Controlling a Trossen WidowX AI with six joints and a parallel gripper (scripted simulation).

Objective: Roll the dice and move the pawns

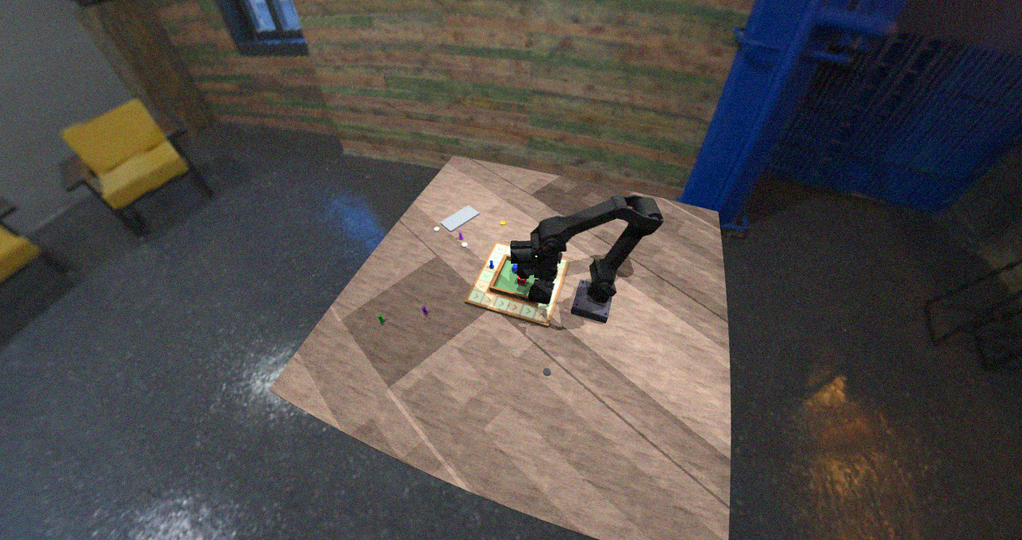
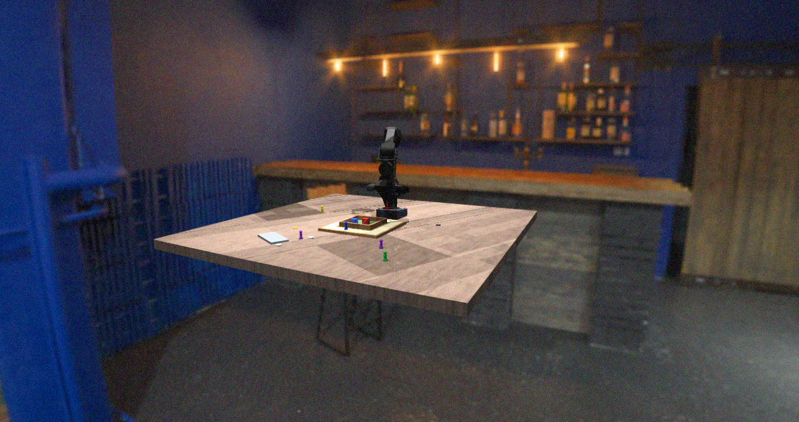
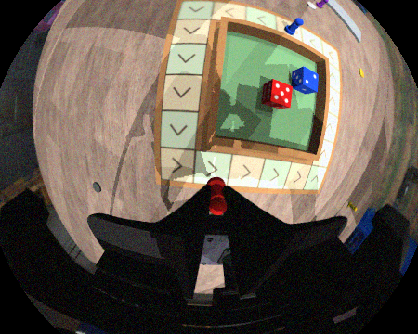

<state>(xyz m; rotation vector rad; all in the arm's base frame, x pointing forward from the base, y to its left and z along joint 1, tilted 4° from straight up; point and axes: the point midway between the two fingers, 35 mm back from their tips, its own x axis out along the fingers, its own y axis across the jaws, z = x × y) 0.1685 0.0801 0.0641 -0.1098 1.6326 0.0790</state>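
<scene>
My gripper (image 3: 216,190) (image 2: 387,206) is shut on the red pawn (image 3: 217,204) (image 2: 387,206) and holds it above the near edge of the track board (image 3: 178,130) (image 1: 485,298); the top view hides the pawn. The red die (image 3: 277,94) (image 1: 521,279) (image 2: 366,220) lies in the tray (image 3: 212,93), five pips on its large lit face in the wrist view. The blue die (image 3: 305,80) (image 1: 514,268) (image 2: 354,220) lies beside it in the tray, its pips hard to count. The blue pawn (image 3: 293,27) (image 1: 491,264) (image 2: 346,225) stands on the board's far side.
Purple pawns (image 1: 424,310) (image 1: 461,236) and a green pawn (image 1: 381,319) (image 2: 384,256) stand off the board. A yellow pawn (image 2: 321,208) (image 3: 352,206) stands farther off. A grey plate (image 1: 459,218), white discs (image 1: 436,228) (image 1: 464,244), a yellow disc (image 1: 503,223) and a dark disc (image 1: 546,371) lie around.
</scene>
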